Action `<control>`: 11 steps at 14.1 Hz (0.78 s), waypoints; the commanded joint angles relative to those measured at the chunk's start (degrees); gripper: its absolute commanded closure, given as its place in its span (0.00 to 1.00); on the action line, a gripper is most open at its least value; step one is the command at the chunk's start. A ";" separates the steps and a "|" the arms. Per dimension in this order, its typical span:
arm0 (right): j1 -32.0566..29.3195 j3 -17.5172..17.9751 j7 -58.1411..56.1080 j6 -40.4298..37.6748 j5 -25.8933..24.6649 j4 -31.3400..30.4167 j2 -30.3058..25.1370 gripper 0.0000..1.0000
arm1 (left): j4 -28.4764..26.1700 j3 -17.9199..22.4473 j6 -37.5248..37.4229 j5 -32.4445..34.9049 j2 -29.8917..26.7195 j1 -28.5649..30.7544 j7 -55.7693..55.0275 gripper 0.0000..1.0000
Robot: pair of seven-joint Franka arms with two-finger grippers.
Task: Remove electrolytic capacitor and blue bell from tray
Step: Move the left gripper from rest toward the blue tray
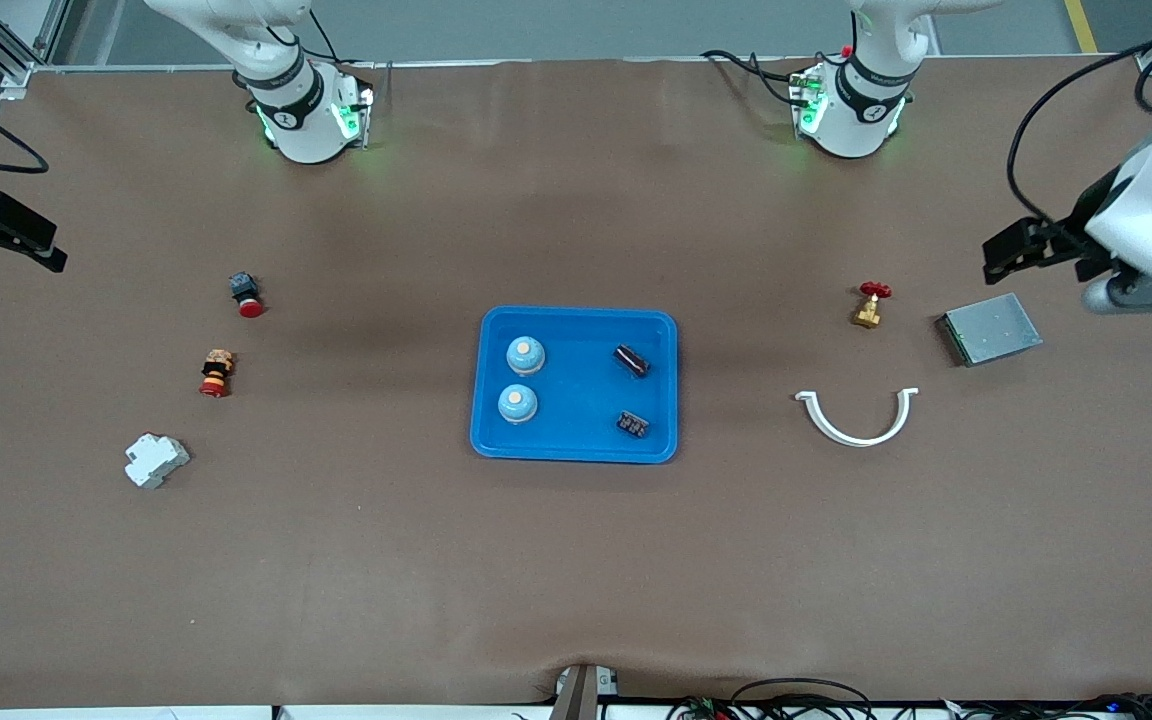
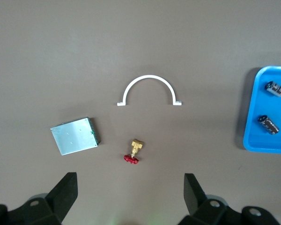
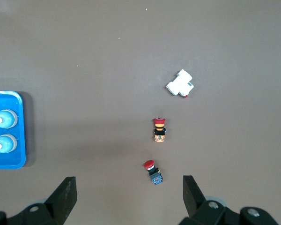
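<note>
A blue tray [image 1: 576,448] sits mid-table. In it stand two pale blue bells [image 1: 526,354] [image 1: 517,402] on the right arm's side, and two dark capacitors [image 1: 631,360] [image 1: 633,424] lie on the left arm's side. The right wrist view shows the bells [image 3: 3,119] in the tray [image 3: 11,161]; the left wrist view shows the capacitors [image 2: 275,88] in the tray [image 2: 254,140]. My left gripper [image 1: 1036,255] [image 2: 130,187] hangs open and empty over the table's left-arm end. At the right-arm end, my right gripper [image 1: 11,250] [image 3: 129,192] is up in the air, open, holding nothing.
Toward the left arm's end lie a red-handled brass valve [image 1: 870,304], a white half-ring bracket [image 1: 858,420] and a grey metal plate [image 1: 991,329]. Toward the right arm's end lie a red push button [image 1: 246,294], a red-and-yellow button [image 1: 217,373] and a white breaker [image 1: 155,460].
</note>
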 commanded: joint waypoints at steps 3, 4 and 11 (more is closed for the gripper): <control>-0.25 0.36 0.10 -0.50 0.02 0.77 0.23 0.00 | 1.37 -0.02 -1.10 -0.75 5.16 0.02 0.42 0.00; -0.16 0.36 0.10 -0.59 0.02 0.77 0.32 0.00 | 1.37 -0.02 -1.10 -0.58 5.42 0.02 0.42 0.00; 4.05 0.36 9.05 -2.08 0.02 0.86 0.23 0.00 | 0.84 -0.73 -0.23 -8.20 6.47 -1.65 -12.20 0.00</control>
